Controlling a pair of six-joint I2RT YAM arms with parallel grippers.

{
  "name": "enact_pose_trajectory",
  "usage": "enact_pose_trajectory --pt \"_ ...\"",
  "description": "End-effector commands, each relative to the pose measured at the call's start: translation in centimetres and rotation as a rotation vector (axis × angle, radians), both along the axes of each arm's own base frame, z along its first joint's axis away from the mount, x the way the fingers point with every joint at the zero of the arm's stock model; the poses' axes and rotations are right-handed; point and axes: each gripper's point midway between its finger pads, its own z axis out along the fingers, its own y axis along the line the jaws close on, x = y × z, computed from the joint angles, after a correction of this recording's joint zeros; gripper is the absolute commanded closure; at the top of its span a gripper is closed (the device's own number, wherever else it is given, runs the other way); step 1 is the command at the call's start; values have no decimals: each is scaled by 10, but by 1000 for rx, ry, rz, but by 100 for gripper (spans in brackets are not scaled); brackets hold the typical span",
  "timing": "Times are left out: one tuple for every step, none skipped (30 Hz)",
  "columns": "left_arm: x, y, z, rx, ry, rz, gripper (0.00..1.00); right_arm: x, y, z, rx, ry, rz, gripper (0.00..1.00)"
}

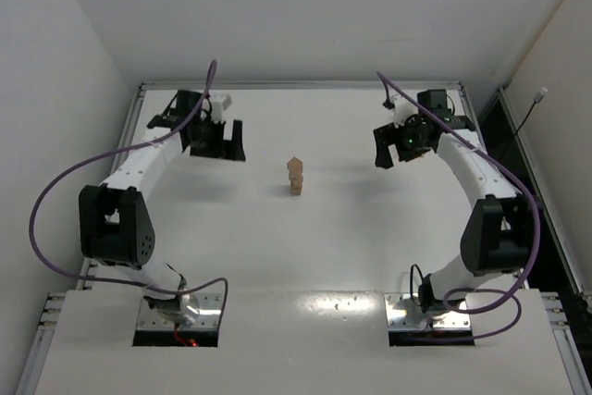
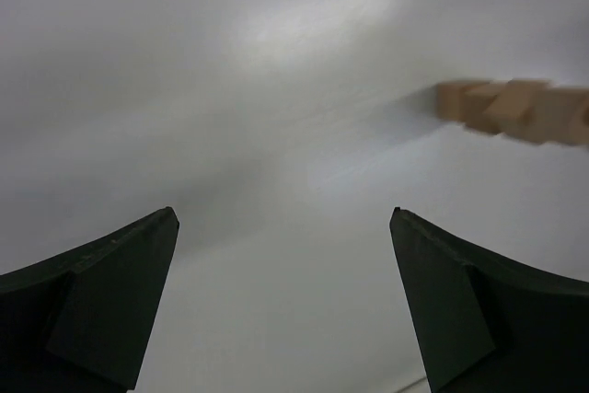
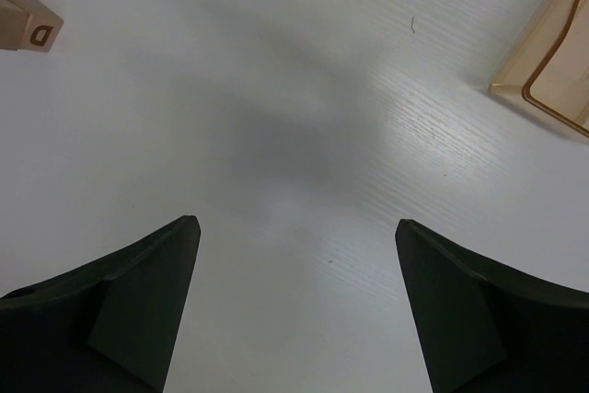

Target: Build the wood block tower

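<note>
The tower (image 1: 294, 178), a slim stack of small tan wood blocks, stands upright in the middle of the white table. In the left wrist view it shows blurred at the right edge (image 2: 515, 109). My left gripper (image 1: 225, 148) is open and empty, well to the tower's left; its jaws (image 2: 283, 213) hold only bare table between them. My right gripper (image 1: 390, 152) is open and empty, well to the tower's right (image 3: 297, 221). A wood block (image 3: 28, 25) with a dark letter mark shows at the right wrist view's top left corner, cut off by the edge.
A pale wooden tray (image 3: 552, 62) lies at the top right of the right wrist view, away from the jaws. White walls close the table at the back and sides (image 1: 305, 16). Purple cables (image 1: 42, 201) loop beside both arms.
</note>
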Motion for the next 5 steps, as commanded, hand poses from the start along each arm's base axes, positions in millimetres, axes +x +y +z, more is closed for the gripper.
enact_pose_trajectory --pt "-9 24 -19 -19 20 84 0 18 -1 21 33 -113 -49 16" --pt "-12 32 -26 -18 25 106 0 21 -5 22 13 -125 -64 16" --pt "-16 33 -25 -12 16 97 0 22 -10 21 10 -123 -86 16" --pt "-15 37 -27 -12 13 109 0 24 -11 22 3 -132 -91 16" --pt "-17 39 -27 -4 11 116 0 24 -11 22 3 -132 -92 16"
